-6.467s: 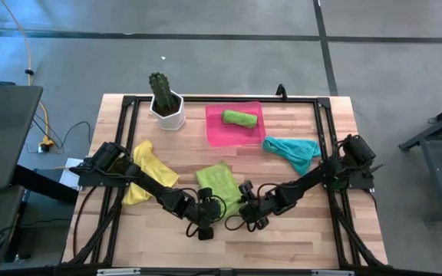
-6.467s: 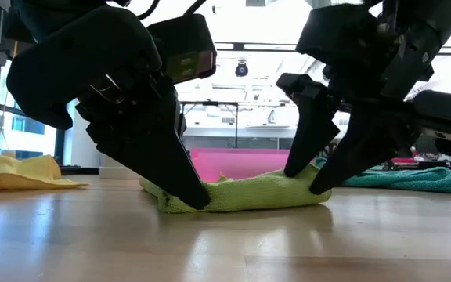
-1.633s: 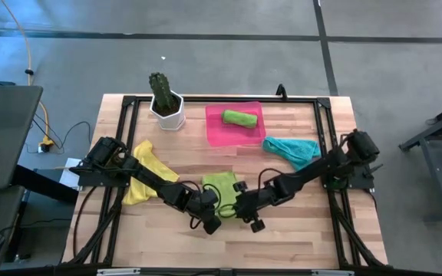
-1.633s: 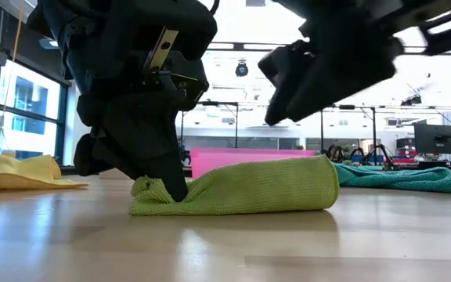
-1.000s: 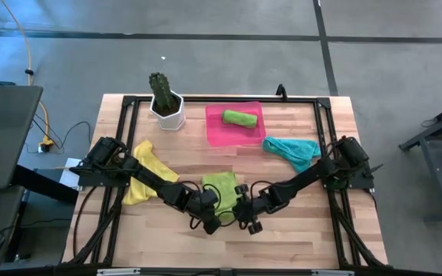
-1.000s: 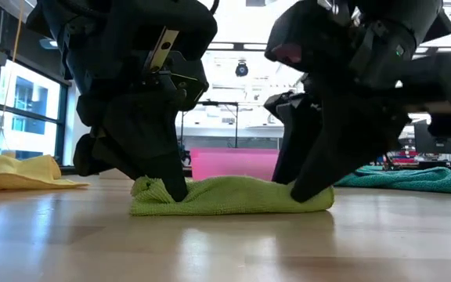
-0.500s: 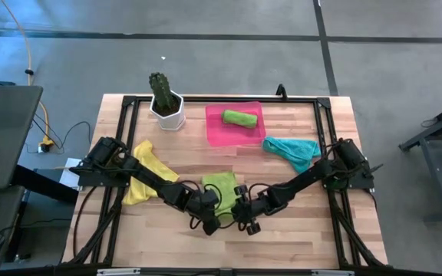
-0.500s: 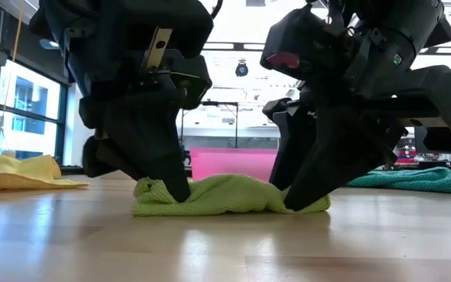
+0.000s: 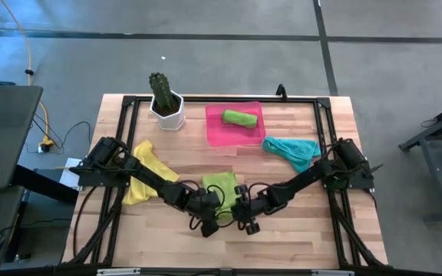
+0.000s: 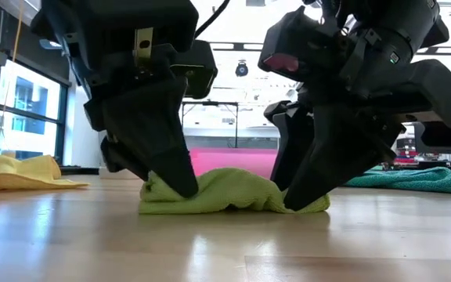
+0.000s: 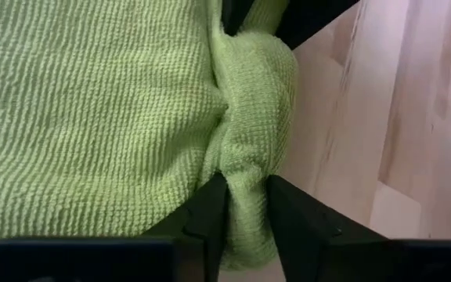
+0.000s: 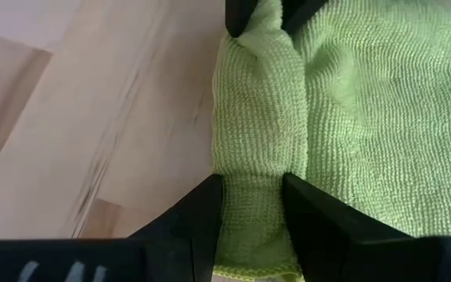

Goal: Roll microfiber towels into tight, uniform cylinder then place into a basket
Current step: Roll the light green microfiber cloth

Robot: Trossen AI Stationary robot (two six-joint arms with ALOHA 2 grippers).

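At the near edge of the wooden table [image 9: 298, 222], I have both grippers down on one lime green towel [image 10: 229, 192], each straddling an end of its rolled near hem: the left gripper [image 11: 245, 207] has its fingers partly parted with the bunched roll wedged between them, and the right gripper [image 12: 253, 204] likewise stands partway open around the same ridge of cloth, pinching it at the opposite end. The cloth looks light, soft and limp, a knit that sags and bulges wherever it is not pinned, so I judge it will only roll evenly if held at both ends of the rolled edge, as here; a grip at the middle would likely let the ends unwind. Just beyond, to the left, the yellow towel [image 9: 148, 172] lies crumpled under the left arm. To the right, the teal towel [image 9: 294, 149] lies loose near the frame. Farthest off, the pink basket [image 9: 215, 134] holds one finished lime green roll [image 9: 239, 117], beside the potted cactus [image 9: 165, 100].
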